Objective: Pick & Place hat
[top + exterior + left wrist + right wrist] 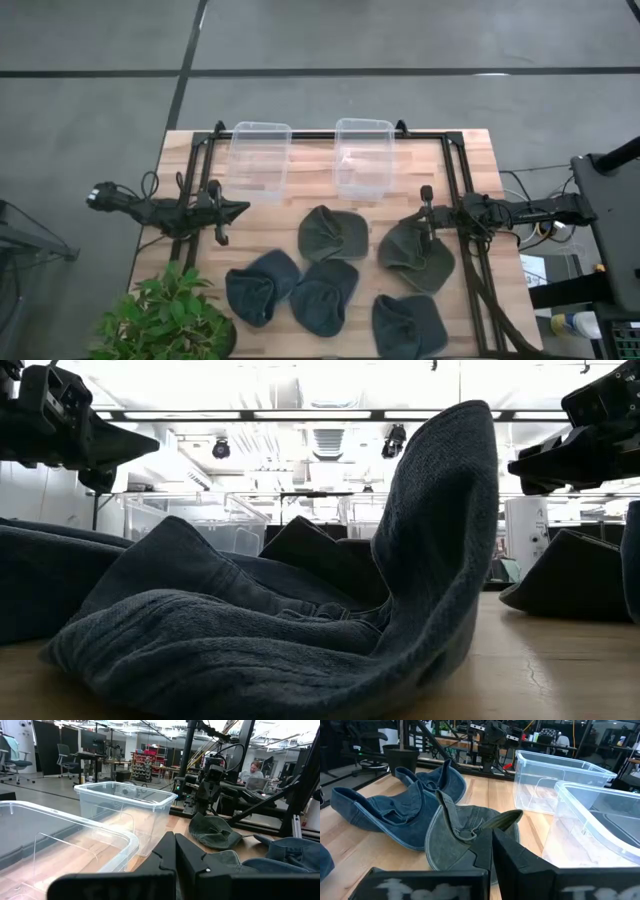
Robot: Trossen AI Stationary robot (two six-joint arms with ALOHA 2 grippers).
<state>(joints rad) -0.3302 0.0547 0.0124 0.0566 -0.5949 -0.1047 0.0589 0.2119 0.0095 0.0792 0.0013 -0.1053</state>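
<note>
Five soft hats lie on the wooden table. Two are olive: one in the middle (333, 233) (470, 832), one on the right (415, 255) (215, 830). Three blue ones (262, 287) (323, 295) (408, 325) lie nearer the near edge; one fills the low view (300, 610). My left gripper (243, 208) (175, 855) is shut and hovers left of the hats. My right gripper (408, 220) (490, 845) is shut too, raised over the right olive hat's far edge. The low view shows both grippers (130, 448) (520, 465) well above the table.
Two clear plastic bins (260, 160) (363, 158) stand side by side at the far edge. A potted plant (165, 320) fills the near left corner. Black frame rails (455, 180) run along the table's sides. Bare wood shows between the bins and the hats.
</note>
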